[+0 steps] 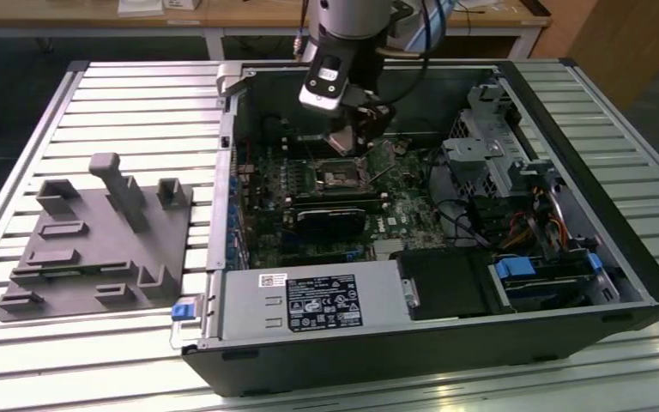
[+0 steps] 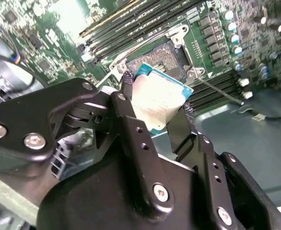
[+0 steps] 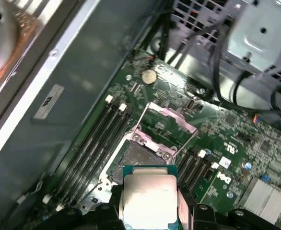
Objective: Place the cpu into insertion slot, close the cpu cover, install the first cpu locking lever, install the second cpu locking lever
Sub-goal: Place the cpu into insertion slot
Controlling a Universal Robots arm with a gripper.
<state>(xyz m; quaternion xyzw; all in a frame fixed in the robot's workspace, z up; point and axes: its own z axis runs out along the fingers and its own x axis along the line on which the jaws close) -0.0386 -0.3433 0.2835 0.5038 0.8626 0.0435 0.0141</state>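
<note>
My gripper (image 2: 156,104) is shut on the cpu (image 2: 152,96), a small square chip with a dull silvery top and a teal edge. One black finger presses each of two opposite edges. In the first wrist view the cpu (image 3: 149,194) hangs just above and beside the insertion slot (image 3: 139,157), whose dark centre lies bare. The cpu cover (image 3: 165,123) stands flipped open on the slot's far side, with thin wire levers swung up beside it. In the exterior view the gripper (image 1: 357,144) hovers inside the open computer case, right over the insertion slot (image 1: 339,176).
Long black memory slots (image 3: 95,141) run alongside the socket. A black card (image 1: 332,215) lies just in front of it, a power supply (image 1: 306,302) at the case front, and a metal drive cage (image 1: 492,154) with cables on the exterior view's right. A grey fixture plate (image 1: 95,249) sits outside the case.
</note>
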